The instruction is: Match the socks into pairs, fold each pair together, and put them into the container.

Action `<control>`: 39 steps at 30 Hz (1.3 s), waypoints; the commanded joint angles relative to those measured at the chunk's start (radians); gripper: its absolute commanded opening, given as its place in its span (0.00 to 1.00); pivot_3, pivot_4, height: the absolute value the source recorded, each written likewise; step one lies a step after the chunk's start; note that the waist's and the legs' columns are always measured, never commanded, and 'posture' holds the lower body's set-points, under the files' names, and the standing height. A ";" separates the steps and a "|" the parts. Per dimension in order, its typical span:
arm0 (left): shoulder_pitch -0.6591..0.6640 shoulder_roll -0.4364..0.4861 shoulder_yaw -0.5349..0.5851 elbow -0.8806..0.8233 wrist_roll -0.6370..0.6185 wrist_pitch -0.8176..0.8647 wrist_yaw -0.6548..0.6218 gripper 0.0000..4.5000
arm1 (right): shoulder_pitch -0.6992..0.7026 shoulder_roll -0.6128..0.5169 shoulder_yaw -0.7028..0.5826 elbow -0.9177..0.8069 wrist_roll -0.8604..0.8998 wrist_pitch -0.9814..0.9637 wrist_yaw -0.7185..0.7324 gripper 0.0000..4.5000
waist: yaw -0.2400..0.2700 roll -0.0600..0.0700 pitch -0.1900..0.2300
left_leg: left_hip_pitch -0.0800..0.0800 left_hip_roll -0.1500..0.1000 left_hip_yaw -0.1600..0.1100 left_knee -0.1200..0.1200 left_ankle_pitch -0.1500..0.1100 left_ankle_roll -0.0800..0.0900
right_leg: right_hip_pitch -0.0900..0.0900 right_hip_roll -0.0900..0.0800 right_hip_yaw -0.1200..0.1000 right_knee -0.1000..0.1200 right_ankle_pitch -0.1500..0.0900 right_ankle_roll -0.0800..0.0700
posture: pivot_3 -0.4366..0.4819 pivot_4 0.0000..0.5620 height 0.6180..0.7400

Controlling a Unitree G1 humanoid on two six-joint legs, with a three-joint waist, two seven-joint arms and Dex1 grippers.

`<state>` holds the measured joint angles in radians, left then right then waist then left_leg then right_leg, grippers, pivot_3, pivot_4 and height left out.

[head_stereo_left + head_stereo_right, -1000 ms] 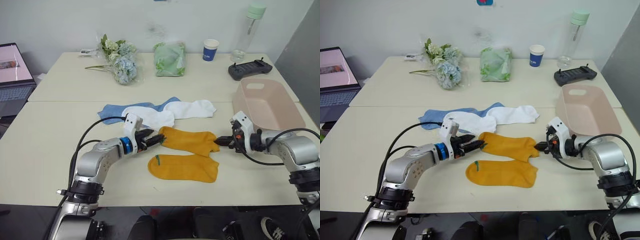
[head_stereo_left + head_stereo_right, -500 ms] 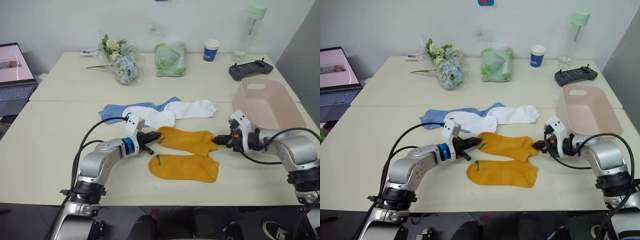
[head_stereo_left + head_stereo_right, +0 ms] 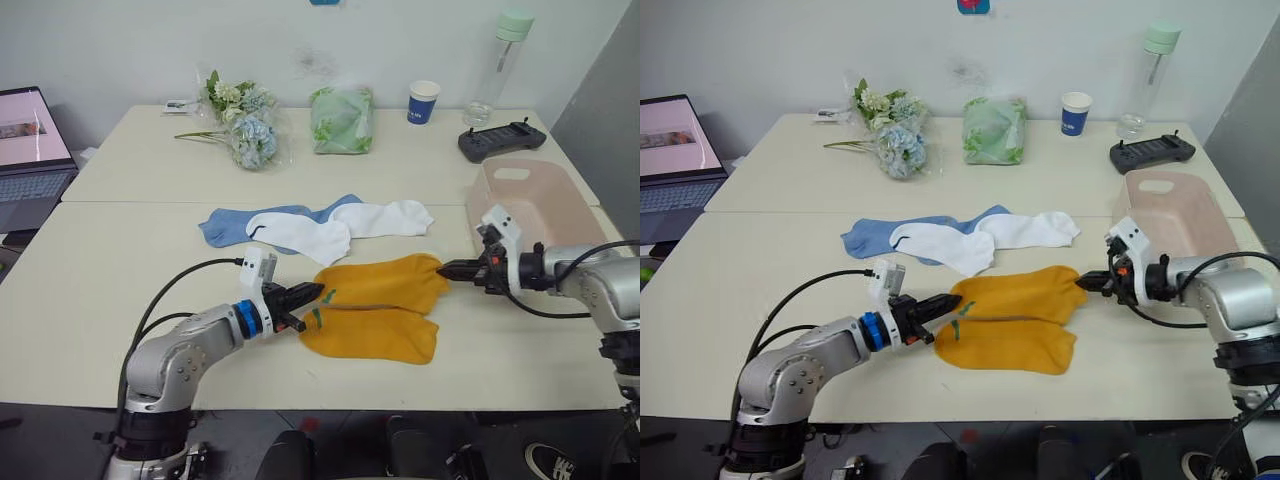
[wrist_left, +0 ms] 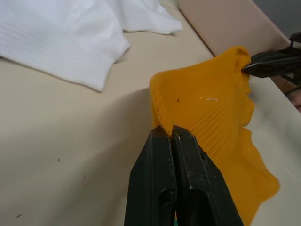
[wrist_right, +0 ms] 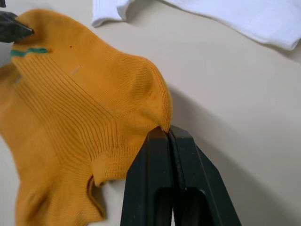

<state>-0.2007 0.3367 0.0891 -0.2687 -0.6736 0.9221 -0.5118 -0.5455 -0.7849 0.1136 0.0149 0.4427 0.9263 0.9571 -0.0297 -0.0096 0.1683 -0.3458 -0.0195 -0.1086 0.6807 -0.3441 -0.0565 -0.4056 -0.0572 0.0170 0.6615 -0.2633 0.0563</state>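
One mustard-yellow sock (image 3: pixel 380 282) is stretched between my two grippers, partly overlapping the second yellow sock (image 3: pixel 370 335), which lies flat nearer the table's front edge. My left gripper (image 3: pixel 312 293) is shut on the stretched sock's left end, beside its green mark. My right gripper (image 3: pixel 447 268) is shut on its right end. In the wrist views, the left fingertips (image 4: pixel 164 134) and right fingertips (image 5: pixel 165 133) each pinch an edge of that sock. Two white socks (image 3: pixel 300 232) and a light blue sock (image 3: pixel 225 225) lie behind. The pink container (image 3: pixel 535 200) stands at the right.
Along the far table are a flower bunch (image 3: pixel 240 125), a green bundle in plastic (image 3: pixel 340 118), a paper cup (image 3: pixel 422 100), a clear bottle (image 3: pixel 495 65) and a black controller (image 3: pixel 500 138). A laptop (image 3: pixel 30 150) sits at the far left.
My left gripper shut on the sock's left end. Both grippers then lifted the sock a little. The right gripper moved mostly upward.
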 commanded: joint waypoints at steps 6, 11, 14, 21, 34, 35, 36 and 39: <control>-0.002 -0.004 -0.036 0.014 0.057 -0.100 -0.011 0.00 | -0.100 0.065 0.070 0.109 -0.121 -0.146 -0.002 0.00 | 0.004 0.000 0.000 | -0.001 0.000 -0.001 0.000 0.001 -0.002 | -0.001 0.000 0.000 -0.002 0.000 0.000 | 0.48 0.27 1.00; -0.016 -0.008 -0.024 0.056 0.101 -0.177 -0.002 0.13 | -0.092 0.062 0.032 0.148 -0.151 -0.228 -0.002 0.14 | 0.009 0.000 0.000 | -0.002 -0.001 -0.001 0.000 0.001 -0.002 | -0.001 -0.001 0.000 -0.004 0.000 0.000 | 0.48 0.27 1.00; -0.022 -0.006 -0.011 0.070 0.107 -0.197 0.002 0.33 | -0.087 0.059 0.003 0.155 -0.159 -0.263 -0.014 0.36 | 0.007 0.000 0.000 | -0.002 -0.001 -0.001 0.000 0.001 -0.002 | -0.001 -0.001 0.000 -0.004 0.000 0.000 | 0.48 0.27 1.00; -0.026 0.209 -0.070 0.052 0.261 -0.426 -0.193 0.67 | 0.052 -0.019 -0.024 -0.087 -0.180 -0.534 0.081 0.52 | 0.004 0.000 0.000 | -0.002 0.000 0.000 -0.002 0.001 -0.002 | -0.002 -0.001 0.000 -0.004 0.000 0.000 | 0.48 0.27 1.00; -0.129 0.294 -0.275 0.239 0.481 -0.872 -0.484 0.67 | 0.128 -0.010 0.113 -0.077 -0.363 -0.791 0.113 0.52 | 0.003 0.000 0.000 | -0.002 -0.001 0.001 -0.001 0.001 -0.001 | 0.000 -0.001 -0.001 -0.004 0.000 0.000 | 0.48 0.27 1.00; -0.142 0.288 -0.292 0.266 0.509 -0.895 -0.485 0.67 | 0.120 -0.006 0.119 -0.054 -0.375 -0.807 0.115 0.52 | 0.002 0.000 0.000 | -0.002 -0.001 0.001 -0.001 0.001 -0.001 | 0.000 -0.001 -0.001 -0.004 0.000 0.000 | 0.48 0.27 1.00; -0.154 0.287 -0.306 0.294 0.539 -0.919 -0.483 0.67 | 0.111 0.001 0.124 -0.035 -0.382 -0.817 0.115 0.52 | 0.002 0.000 0.000 | -0.002 -0.001 0.001 -0.001 0.001 -0.001 | 0.000 -0.001 -0.001 -0.004 0.000 0.000 | 0.48 0.27 1.00; -0.179 0.284 -0.324 0.349 0.582 -0.962 -0.487 0.67 | 0.087 0.018 0.135 0.011 -0.408 -0.850 0.113 0.52 | -0.001 0.000 0.000 | -0.001 0.000 0.000 -0.001 0.001 -0.001 | 0.000 0.000 -0.001 -0.003 0.000 0.000 | 0.48 0.27 1.00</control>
<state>-0.3653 0.6213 -0.2325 0.0719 -0.1142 -0.0048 -0.9942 -0.4296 -0.7693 0.2532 0.0226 0.0505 0.1119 1.0680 -0.0302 -0.0092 0.1686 -0.3470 -0.0194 -0.1082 0.6796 -0.3435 -0.0575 -0.4062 -0.0569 0.0161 0.6589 -0.2633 0.0564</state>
